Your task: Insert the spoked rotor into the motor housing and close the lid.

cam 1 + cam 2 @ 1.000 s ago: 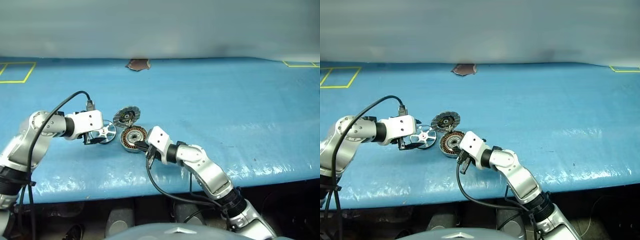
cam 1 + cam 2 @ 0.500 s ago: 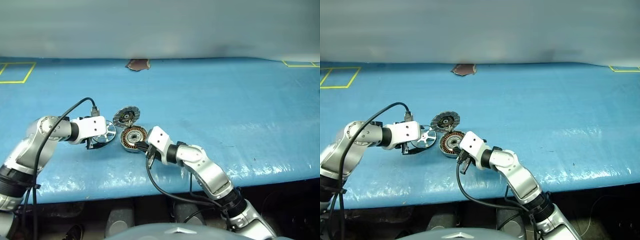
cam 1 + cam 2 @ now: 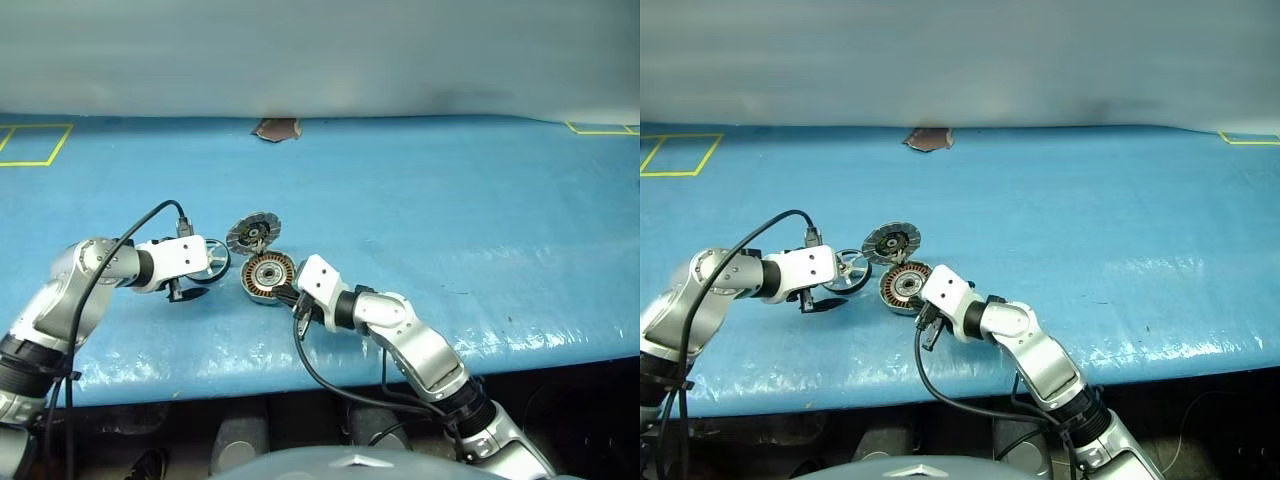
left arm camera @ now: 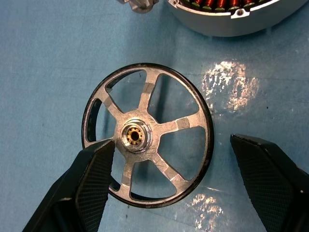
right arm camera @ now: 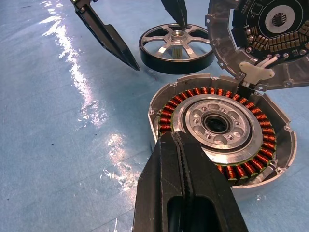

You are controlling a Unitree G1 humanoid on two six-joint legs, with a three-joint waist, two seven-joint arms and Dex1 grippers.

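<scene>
The spoked rotor [image 4: 147, 137] lies flat on the blue table cover [image 3: 450, 200], just to the left of the motor housing [image 3: 268, 277]. It is a shiny ring with six spokes and a small hub in the middle. The left gripper [image 4: 174, 186] hangs over it with its two black fingers spread wide. One finger sits over the ring near the hub and the other is outside the ring. It is not holding anything.

The motor housing sits open, with copper coils in a ring around a silver middle. The lid [image 3: 253, 234] stands tilted up behind it, joined by a hinge. The right gripper [image 5: 186, 188] has its fingers pressed together, and the tips rest at the housing's near rim.

The cover is shiny and crinkled, with yellow tape marks [image 3: 35, 145] at the far corners and a small brown patch [image 3: 277, 129] at the far edge. A pale wall [image 3: 320, 55] rises behind the table.
</scene>
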